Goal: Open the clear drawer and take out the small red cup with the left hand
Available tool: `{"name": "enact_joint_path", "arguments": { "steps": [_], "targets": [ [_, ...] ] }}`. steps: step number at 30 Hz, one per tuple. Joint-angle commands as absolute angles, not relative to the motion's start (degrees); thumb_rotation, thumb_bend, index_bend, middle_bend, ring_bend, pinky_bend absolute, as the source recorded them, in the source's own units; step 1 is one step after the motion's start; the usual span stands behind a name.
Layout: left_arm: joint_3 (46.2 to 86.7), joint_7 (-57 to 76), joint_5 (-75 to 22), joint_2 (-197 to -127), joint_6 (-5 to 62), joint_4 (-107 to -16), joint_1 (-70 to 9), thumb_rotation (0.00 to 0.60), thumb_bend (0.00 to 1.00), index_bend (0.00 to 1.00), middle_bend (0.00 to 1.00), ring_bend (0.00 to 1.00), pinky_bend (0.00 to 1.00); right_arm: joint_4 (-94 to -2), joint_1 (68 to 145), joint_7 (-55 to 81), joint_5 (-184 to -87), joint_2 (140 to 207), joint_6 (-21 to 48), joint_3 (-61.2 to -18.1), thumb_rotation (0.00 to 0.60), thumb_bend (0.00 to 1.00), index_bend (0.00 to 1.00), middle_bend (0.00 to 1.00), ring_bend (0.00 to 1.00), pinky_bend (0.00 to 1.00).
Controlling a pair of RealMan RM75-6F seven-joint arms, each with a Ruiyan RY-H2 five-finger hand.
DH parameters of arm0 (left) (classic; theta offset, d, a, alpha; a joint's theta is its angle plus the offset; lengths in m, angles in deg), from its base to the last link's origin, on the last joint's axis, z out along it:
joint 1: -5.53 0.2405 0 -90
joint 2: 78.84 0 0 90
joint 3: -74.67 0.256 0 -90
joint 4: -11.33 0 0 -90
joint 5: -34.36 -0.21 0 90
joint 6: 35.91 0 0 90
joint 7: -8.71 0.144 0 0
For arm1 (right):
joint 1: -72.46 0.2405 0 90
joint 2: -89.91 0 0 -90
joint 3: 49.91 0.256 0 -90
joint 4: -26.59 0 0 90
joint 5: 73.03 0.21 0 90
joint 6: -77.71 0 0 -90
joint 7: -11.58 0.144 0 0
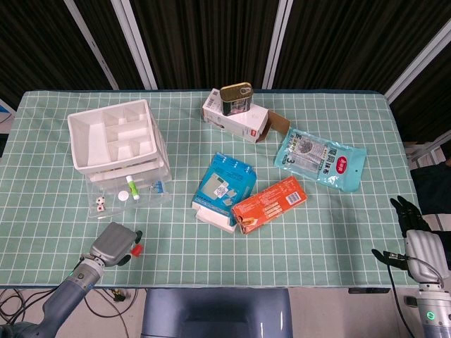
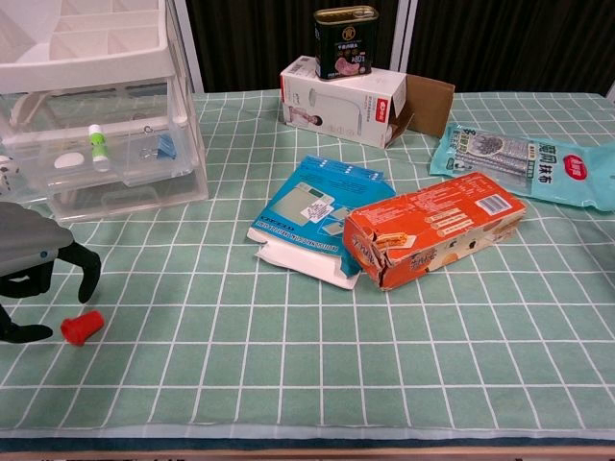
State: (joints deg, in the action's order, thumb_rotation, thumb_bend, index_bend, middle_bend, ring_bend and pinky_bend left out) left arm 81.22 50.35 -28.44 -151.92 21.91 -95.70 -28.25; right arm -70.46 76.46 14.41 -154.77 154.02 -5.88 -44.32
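A green checked tablecloth (image 1: 282,246) covers the table. The small red cup (image 2: 82,327) lies tipped on its side on the cloth near the front edge, at about seven o'clock from the table's centre. It is out of the clear drawer (image 1: 127,191), which stands pulled open from the white organiser (image 1: 116,137) with a green-capped tube (image 1: 131,186) and a die (image 1: 101,204) inside, so the removal looks finished. The left hand (image 2: 34,269) hovers just above the cup, at its ten o'clock, fingers curved and spread apart, gripping nothing, palm downward. The right hand (image 1: 417,243) rests idle at four o'clock beyond the table edge; its fingers are apart
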Motion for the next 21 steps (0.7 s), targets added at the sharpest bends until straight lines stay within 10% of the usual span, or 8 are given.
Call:
{"name": "enact_joint_path", "arguments": {
  "steps": [1, 15, 21],
  "targets": [
    [81.2, 50.2, -28.5, -151.8, 22.2, -96.0, -28.2, 0.6, 0.21, 0.4, 1.0, 1.0, 1.0, -70.4, 76.4, 14.4, -154.8, 154.0, -5.9, -44.3, 0.6, 0.12, 0.0, 0.0, 0.0, 0.22],
    [83.7, 37.5, -49.1, -146.9, 36.4, -102.2, -20.2, 0.6, 0.24, 0.4, 0.99, 0.97, 1.0, -70.4, 76.4, 14.3, -155.0, 154.1, -6.0, -44.4, 0.6, 0.12, 0.0, 0.0, 0.0, 0.22],
    [84.6, 29.7, -61.1, -146.7, 51.5, -96.8, -12.5, 0.6, 0.24, 0.24, 0.58, 0.59, 0.76, -70.4, 76.4, 14.1, -155.0, 154.1, -6.2, -44.4, 0.6, 0.12, 0.0, 0.0, 0.0, 0.22]
  ]
}}
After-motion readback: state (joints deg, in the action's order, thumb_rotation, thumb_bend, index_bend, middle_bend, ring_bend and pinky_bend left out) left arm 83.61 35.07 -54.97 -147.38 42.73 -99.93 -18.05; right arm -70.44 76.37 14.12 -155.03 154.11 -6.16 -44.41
